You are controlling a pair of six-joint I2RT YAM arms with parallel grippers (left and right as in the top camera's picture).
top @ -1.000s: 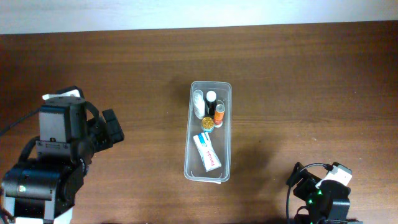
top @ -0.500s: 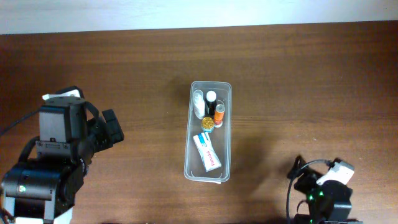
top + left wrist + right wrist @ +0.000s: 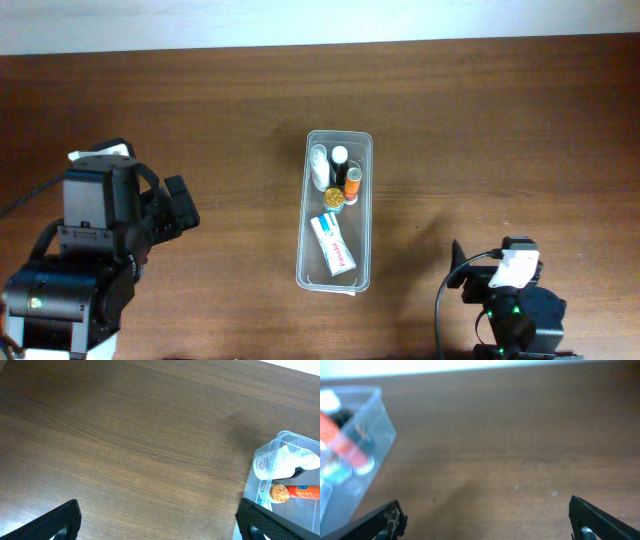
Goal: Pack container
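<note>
A: There's the container point(image 3: 303, 262), dead centre of the counter point(image 3: 480, 120), its long axis running twelve to six. Neither arm is touching it.

B: The left hand point(image 3: 159, 522) is out at nine o'clock, fingers spread wide with nothing between them. The right hand point(image 3: 487, 520) is down at five o'clock, also spread and empty.

A: And the tub looks loaded! White bottle point(image 3: 318, 165), orange tube point(image 3: 353, 183) and gold-capped jar point(image 3: 333, 197) are bunched at the twelve o'clock end. The medicine box point(image 3: 333, 244) lies flat toward six.

B: So where's the danger? I'd say the right hand. It's the nearer one, off the tub's four o'clock corner, and that clear plastic looks light. A low sweep across could clip the rim and skate the whole thing sideways.

A: Those bottles are crowded, too. One jolt could knock them into each other, or right out.

B: And I can't spot anything left to pack, so any reach inward risks disturbing more than it adds.
</note>
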